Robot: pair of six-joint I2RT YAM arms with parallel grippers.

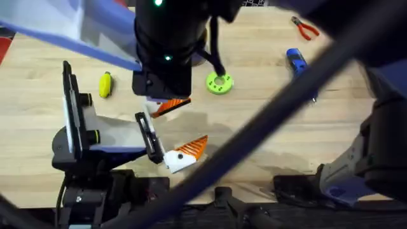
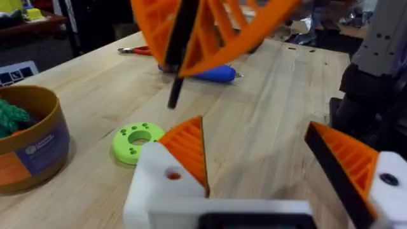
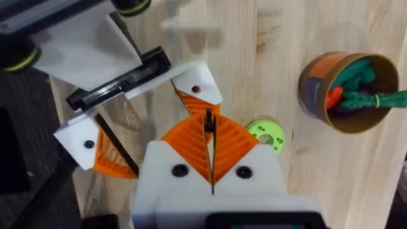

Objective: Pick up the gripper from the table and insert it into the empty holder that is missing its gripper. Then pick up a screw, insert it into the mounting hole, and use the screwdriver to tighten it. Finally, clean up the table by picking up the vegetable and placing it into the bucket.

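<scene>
Blue screwdriver lengthwise away from bases, tip nearer

Robotics lab or workshop. Evidence: a light wooden workbench carrying red-handled pliers at 1 o'clock, a blue electric screwdriver at 2 o'clock, and a green 3D-printed disc near centre. Cluttered benches stand in the room behind.

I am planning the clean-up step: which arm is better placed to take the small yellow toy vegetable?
Probably left. The yellow toy vegetable lies on the left side, near the open left tool. The right tool is shut on a thin black piece.
</scene>
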